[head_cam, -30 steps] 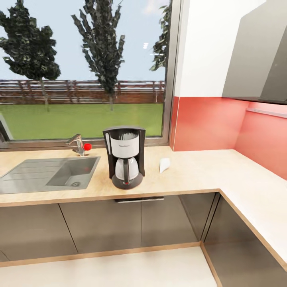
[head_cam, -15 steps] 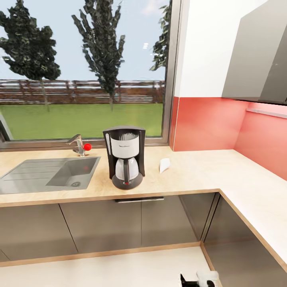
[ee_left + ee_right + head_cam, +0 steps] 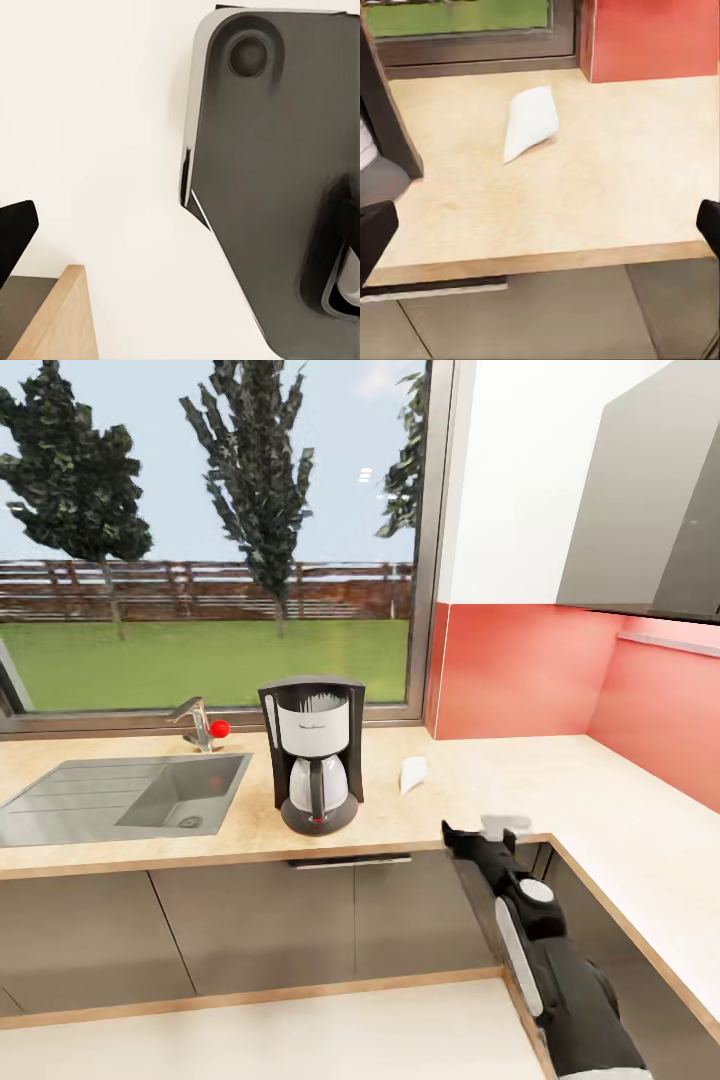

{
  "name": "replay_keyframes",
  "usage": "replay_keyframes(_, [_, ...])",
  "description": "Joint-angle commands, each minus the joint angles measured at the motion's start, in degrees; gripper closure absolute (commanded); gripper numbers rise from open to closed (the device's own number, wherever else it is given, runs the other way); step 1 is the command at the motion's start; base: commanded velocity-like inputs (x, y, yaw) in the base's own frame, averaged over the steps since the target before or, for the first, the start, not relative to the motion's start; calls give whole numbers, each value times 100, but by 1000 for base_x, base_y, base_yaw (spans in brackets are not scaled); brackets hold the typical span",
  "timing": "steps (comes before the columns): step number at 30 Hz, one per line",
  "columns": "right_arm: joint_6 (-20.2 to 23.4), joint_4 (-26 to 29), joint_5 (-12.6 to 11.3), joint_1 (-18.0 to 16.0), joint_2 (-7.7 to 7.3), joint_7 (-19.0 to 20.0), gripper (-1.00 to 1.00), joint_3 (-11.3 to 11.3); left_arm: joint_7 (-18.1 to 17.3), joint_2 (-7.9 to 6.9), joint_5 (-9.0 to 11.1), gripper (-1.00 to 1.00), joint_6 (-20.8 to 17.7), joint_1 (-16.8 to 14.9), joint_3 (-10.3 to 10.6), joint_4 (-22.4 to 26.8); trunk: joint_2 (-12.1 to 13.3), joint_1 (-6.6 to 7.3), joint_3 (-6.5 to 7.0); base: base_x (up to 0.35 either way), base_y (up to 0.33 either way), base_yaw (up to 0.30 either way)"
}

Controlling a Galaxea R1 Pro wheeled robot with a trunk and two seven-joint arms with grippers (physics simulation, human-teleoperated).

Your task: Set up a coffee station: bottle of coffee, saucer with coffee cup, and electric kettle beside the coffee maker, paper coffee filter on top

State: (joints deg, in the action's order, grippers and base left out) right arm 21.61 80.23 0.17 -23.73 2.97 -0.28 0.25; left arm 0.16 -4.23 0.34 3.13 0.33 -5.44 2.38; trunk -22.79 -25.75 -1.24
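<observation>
The coffee maker (image 3: 312, 755) stands upright on the kitchen countertop (image 3: 480, 785), right of the sink. The paper coffee filter (image 3: 412, 773) lies on its side on the worktop just right of the machine. My right gripper (image 3: 478, 828) is open and empty, hovering at the counter's front edge, in front of the filter and slightly to its right. In the right wrist view the filter (image 3: 531, 122) lies ahead between the spread fingertips (image 3: 375, 232), with the coffee maker's black side (image 3: 382, 112) beside it. My left gripper (image 3: 180, 240) looks open over pale floor beside a dark robot part.
A steel sink (image 3: 130, 795) with a tap (image 3: 200, 722) is set into the counter at the left. The worktop turns a corner and runs along the right wall (image 3: 650, 860). A grey wall cabinet (image 3: 650, 500) hangs above it. Dark cabinet fronts (image 3: 250, 925) lie below.
My right arm has risen into the head view from the bottom edge, up to the counter's front edge near the filter. The things on the counter have not moved.
</observation>
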Motion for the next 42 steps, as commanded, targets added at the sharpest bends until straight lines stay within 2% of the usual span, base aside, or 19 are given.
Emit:
replay_keyframes(1, [107,-7,5,-228,4,-5,-100,1,0,1,2,-100,6,2,-38,9,-12,-3,-13,0,0,0])
replay_keyframes(2, [173,-42,7,-529,7,-10,-100,1,-1,4,2,-100,6,2,-39,9,-12,-3,-13,0,0,0])
replay_keyframes(5, [260,-95,2,-1068,5,-8,-100,-13,-1,10,2,-100,4,2,-40,9,-12,-3,-13,0,0,0])
replay_keyframes(8, [415,56,3,-1208,-12,5,-100,-25,-6,10,-21,-100,2,2,-32,14,-12,-3,-13,0,0,0])
replay_keyframes(17, [607,93,10,-1232,-50,18,-100,-17,0,-42,-53,-100,-69,4,15,-32,-12,-3,-13,0,0,0])
replay_keyframes(24, [1063,2,1,-1231,-18,19,-100,0,33,-99,-52,-100,-77,77,17,-61,-12,-3,-13,0,0,0])
replay_keyframes(42, [1117,-205,-9,-1223,-16,19,-100,1,37,-98,-43,-100,-76,101,9,-71,-12,-3,-13,0,0,0])
